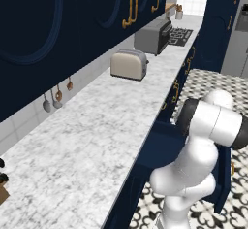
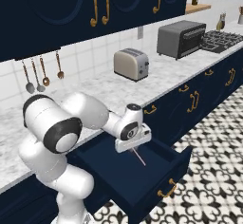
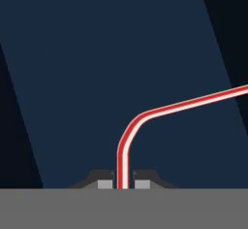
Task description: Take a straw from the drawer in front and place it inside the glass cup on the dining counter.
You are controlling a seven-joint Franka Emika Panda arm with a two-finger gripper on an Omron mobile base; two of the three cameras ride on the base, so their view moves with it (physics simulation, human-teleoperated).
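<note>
The navy drawer (image 2: 153,182) stands pulled out below the marble worktop, with its brass handle (image 2: 167,190) on the front. My gripper (image 2: 132,148) reaches down into it, shut on the thin red-pink straw (image 2: 139,158), which slants down toward the drawer floor. In the hand view the straw (image 3: 127,140) rises between my fingertips (image 3: 104,183) of the gripper (image 3: 123,183), bends, and runs off to the right above the dark blue drawer floor (image 3: 97,68). In the left base view my arm covers the open drawer (image 1: 162,148). The glass cup and the dining counter are out of view.
A marble worktop (image 1: 82,140) runs along the tiled wall with a toaster (image 2: 131,64), a toaster oven (image 2: 180,39) and a stove (image 2: 219,40). Utensils (image 2: 40,76) hang on the wall. Navy upper cabinets (image 2: 71,9) hang overhead. Patterned floor (image 2: 213,171) lies to the right.
</note>
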